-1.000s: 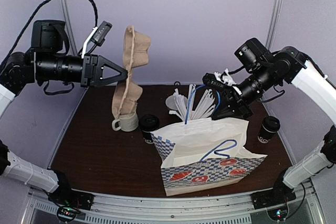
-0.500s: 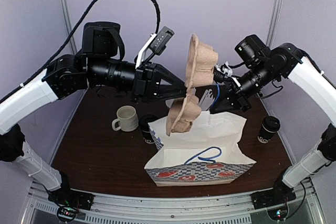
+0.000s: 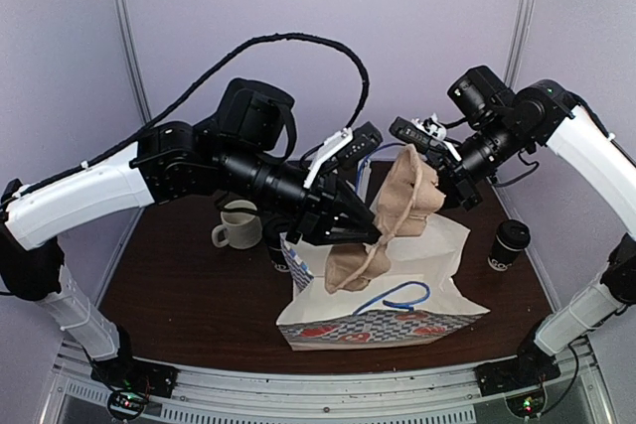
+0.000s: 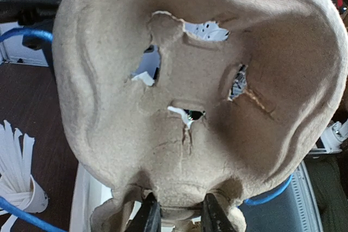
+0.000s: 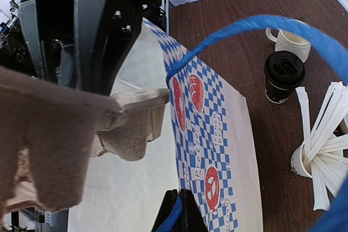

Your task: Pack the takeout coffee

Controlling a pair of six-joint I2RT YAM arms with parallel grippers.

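One takeout coffee cup [image 3: 510,243] [image 5: 283,77], black with a black lid, stands on the table right of the paper bag [image 3: 437,245]. A second one [image 3: 275,253] peeks out behind the bag's left corner, mostly hidden by my left arm. My left gripper [image 3: 373,235] [image 4: 176,218] is shut on the middle of a brown pulp cup carrier [image 3: 402,201] [image 4: 190,96], which hangs tilted over the bag's mouth. My right gripper [image 3: 462,191] [image 5: 178,210] is shut on the bag's blue handle [image 5: 255,25] and holds it up.
A cream mug [image 3: 237,225] [image 5: 291,42] stands at the back left. A white cup of stirrers [image 5: 321,145] [image 4: 16,172] stands behind the checkered bag [image 5: 206,134]. The carrier [image 5: 65,134] and my left arm crowd the space above the bag.
My left arm has swung right and down with the carrier, from above the mug to the bag's mouth. The right gripper has kept hold of the handle, barely moving.
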